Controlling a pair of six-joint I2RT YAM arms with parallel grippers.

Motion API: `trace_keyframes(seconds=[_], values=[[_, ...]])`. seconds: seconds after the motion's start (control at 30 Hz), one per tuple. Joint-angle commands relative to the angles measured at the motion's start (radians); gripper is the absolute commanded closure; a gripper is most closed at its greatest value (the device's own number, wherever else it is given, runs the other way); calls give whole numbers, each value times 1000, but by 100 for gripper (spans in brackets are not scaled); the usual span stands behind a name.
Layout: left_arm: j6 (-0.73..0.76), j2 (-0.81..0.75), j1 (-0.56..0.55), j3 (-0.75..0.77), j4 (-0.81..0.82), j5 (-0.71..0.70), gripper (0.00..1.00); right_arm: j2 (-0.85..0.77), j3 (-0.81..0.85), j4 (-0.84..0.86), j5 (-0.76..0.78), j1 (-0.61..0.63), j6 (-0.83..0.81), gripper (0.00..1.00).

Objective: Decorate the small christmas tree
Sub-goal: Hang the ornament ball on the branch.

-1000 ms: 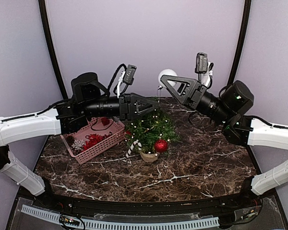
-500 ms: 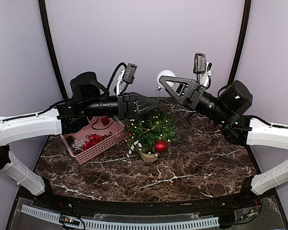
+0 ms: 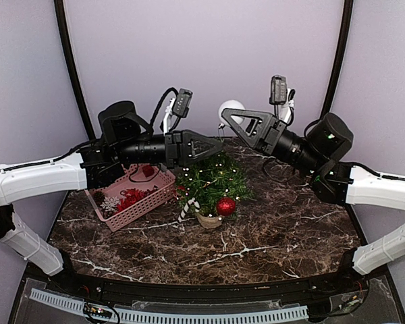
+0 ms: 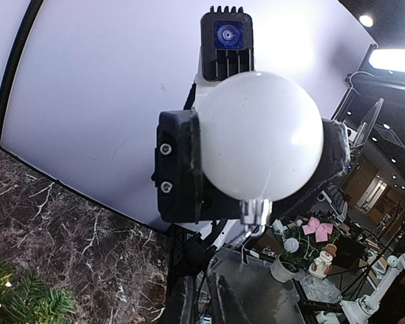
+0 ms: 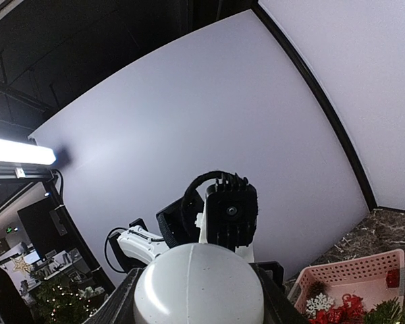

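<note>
Biggest thing here is the dark marble table (image 3: 290,229), with both arms reaching in over its back half. The left arm (image 3: 47,177) comes in from the left edge and the right arm (image 3: 378,189) from the right.

The pink basket (image 3: 152,196) sits toward the back left corner. Its far corner is hidden behind the left arm, and the red bits inside are too jumbled to sort out.

The small christmas tree (image 3: 212,177) stands upright in its tan pot around the middle of the table, just right of the basket. The left gripper (image 3: 217,143) hangs over it and covers the top.

The right gripper (image 3: 231,115) is up over the back edge. Its fingers (image 5: 121,300) are spread and clamped on either side of a white ball (image 3: 235,106), whose metal cap (image 4: 255,210) points down.

The left gripper's fingers (image 4: 185,304) are nearly together, with just a thin slit between them. They're cut off at the bottom of the wrist view, right below that cap. I honestly can't tell if they're pinching the ball's thread or nothing at all.

Smaller stuff:
- A red ball (image 3: 226,205) hangs low on the tree's right side.
- A candy cane (image 3: 187,208) leans at its left.
- A white snowflake (image 3: 110,202) lies in the basket's near end.
</note>
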Motion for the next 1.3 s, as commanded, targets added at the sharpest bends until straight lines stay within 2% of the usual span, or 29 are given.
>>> trace_keyframes(seconds=[0.0, 0.43, 0.73, 1.0, 1.27], values=[[-4, -3, -1, 9, 44, 23, 87, 0, 36, 8, 22, -7, -14, 59], [-21, 20, -1, 16, 59, 39, 82, 3, 40, -9, 41, -7, -24, 59], [-12, -9, -1, -9, 46, 3, 99, -14, 16, -31, 104, -7, -33, 60], [-20, -24, 18, 12, -134, -107, 100, 6, 21, -112, 217, -8, -60, 60], [-72, -12, 64, 9, -195, -130, 100, 53, 29, -159, 283, -21, -62, 60]])
